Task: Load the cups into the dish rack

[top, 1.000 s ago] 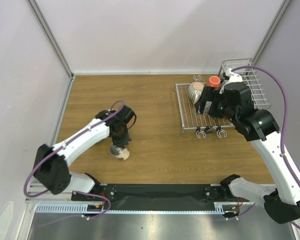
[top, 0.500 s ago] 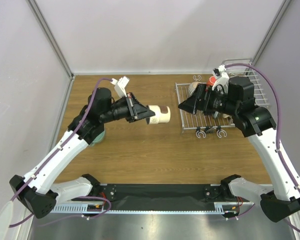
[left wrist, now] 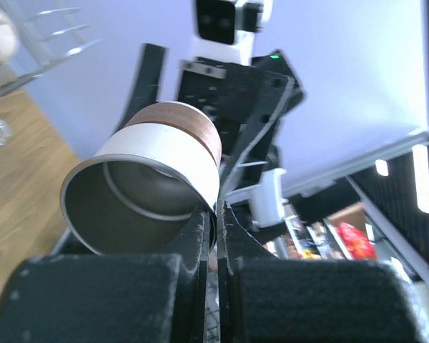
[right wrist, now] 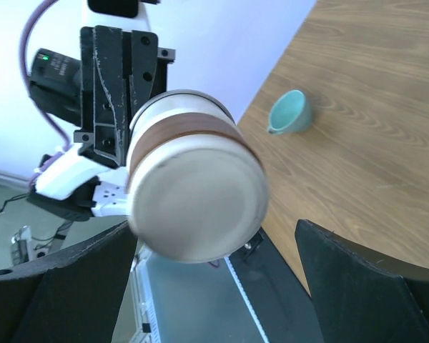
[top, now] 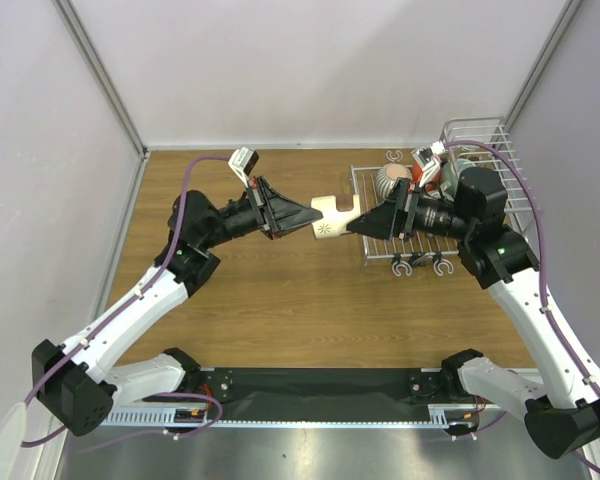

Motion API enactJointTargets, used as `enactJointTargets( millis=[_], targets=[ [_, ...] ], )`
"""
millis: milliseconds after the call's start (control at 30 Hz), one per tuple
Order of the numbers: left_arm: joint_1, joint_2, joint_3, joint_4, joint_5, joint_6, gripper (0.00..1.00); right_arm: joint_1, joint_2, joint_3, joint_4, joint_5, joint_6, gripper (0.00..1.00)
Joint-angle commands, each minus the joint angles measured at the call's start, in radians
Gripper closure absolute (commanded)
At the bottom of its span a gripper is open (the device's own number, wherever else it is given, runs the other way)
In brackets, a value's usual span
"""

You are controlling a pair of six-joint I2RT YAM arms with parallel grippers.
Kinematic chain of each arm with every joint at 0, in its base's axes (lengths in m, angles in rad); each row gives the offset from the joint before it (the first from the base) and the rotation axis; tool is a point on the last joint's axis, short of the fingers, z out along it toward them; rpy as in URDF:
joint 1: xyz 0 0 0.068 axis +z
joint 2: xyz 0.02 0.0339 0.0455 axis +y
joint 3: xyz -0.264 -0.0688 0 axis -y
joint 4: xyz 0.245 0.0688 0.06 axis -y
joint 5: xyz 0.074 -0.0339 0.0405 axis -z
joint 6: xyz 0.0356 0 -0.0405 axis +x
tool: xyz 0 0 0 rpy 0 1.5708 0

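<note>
My left gripper [top: 305, 218] is shut on the rim of the beige mug [top: 330, 218] and holds it on its side in mid-air, left of the dish rack [top: 375, 250]. In the left wrist view the mug [left wrist: 150, 186] has its rim pinched between my fingers [left wrist: 200, 236]. My right gripper [top: 365, 225] is open and faces the mug's base [right wrist: 196, 193], with one jaw on each side of it. A ribbed whitish cup [top: 390, 180] lies on the rack's flat tray. An orange-red mug shows partly behind the right arm. A teal mug [right wrist: 289, 114] lies on the table.
The rack's taller barred basket [top: 510, 170] stands at the far right by the wall. Hooks [top: 420, 266] hang along the tray's near edge. Grey walls close in the wooden table [top: 280, 300] on three sides.
My left gripper has lifted the beige mug off the table and carried it right, towards the rack. My right gripper has swung left from the rack and now faces the mug's base.
</note>
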Motion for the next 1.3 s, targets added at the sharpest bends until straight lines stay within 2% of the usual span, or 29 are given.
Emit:
enactJointTargets(
  millis=[0,133,333,533,633,733,767,800,833,867,900,1000,1033,1100,1133,1200,1233,1267],
  targets=[
    [0.007,0.003,-0.028,0.259,0.032,-0.135,1.0,-0.003,-0.005,-0.009,0.137,-0.067,0.075,0.0],
    [0.002,0.012,-0.034,0.279,0.044,-0.155,1.0,-0.002,-0.002,-0.029,0.264,-0.09,0.144,0.0],
    [0.001,0.018,-0.043,0.291,0.04,-0.175,1.0,0.0,0.023,-0.026,0.346,-0.093,0.201,0.0],
    [-0.003,0.03,-0.06,0.357,0.011,-0.236,1.0,0.011,0.044,-0.021,0.37,-0.077,0.215,0.16],
    [-0.003,0.035,-0.069,0.379,-0.012,-0.253,1.0,0.029,0.061,-0.009,0.372,-0.064,0.215,0.29],
    [-0.003,0.041,-0.069,0.383,-0.015,-0.258,1.0,0.043,0.075,0.005,0.37,-0.052,0.207,0.67],
    [-0.004,0.039,-0.066,0.374,-0.011,-0.25,0.85,0.044,0.086,0.011,0.367,-0.043,0.203,0.95],
    [-0.003,0.035,-0.063,0.351,-0.008,-0.237,0.64,0.044,0.095,0.032,0.35,-0.032,0.175,1.0],
    [0.0,0.021,-0.056,0.303,-0.014,-0.17,0.42,0.046,0.103,0.051,0.279,0.014,0.149,1.0],
    [0.002,-0.011,-0.031,0.129,-0.025,-0.117,0.05,0.044,0.118,0.069,0.237,0.047,0.113,1.0],
    [0.002,-0.034,-0.014,0.031,-0.064,-0.061,0.0,0.046,0.126,0.107,0.199,0.084,0.05,1.0],
    [0.028,-0.097,0.053,-0.34,-0.135,0.142,0.0,0.044,0.165,0.152,0.067,0.248,-0.032,1.0],
    [0.051,-0.106,0.073,-0.538,-0.193,0.226,0.0,0.044,0.181,0.181,0.039,0.375,-0.071,1.0],
    [0.092,-0.131,0.125,-0.703,-0.253,0.291,0.0,0.043,0.234,0.21,-0.021,0.489,-0.101,1.0],
    [0.103,-0.134,0.137,-0.832,-0.302,0.338,0.0,0.047,0.254,0.249,-0.047,0.641,-0.119,1.0],
    [0.114,-0.132,0.185,-0.932,-0.345,0.388,0.0,0.044,0.323,0.276,-0.075,0.76,-0.136,1.0],
    [0.114,-0.131,0.206,-0.997,-0.374,0.43,0.0,0.044,0.343,0.293,-0.073,0.884,-0.139,1.0],
    [0.114,-0.129,0.214,-1.019,-0.379,0.444,0.0,0.04,0.369,0.296,-0.061,0.923,-0.141,1.0]
  ],
)
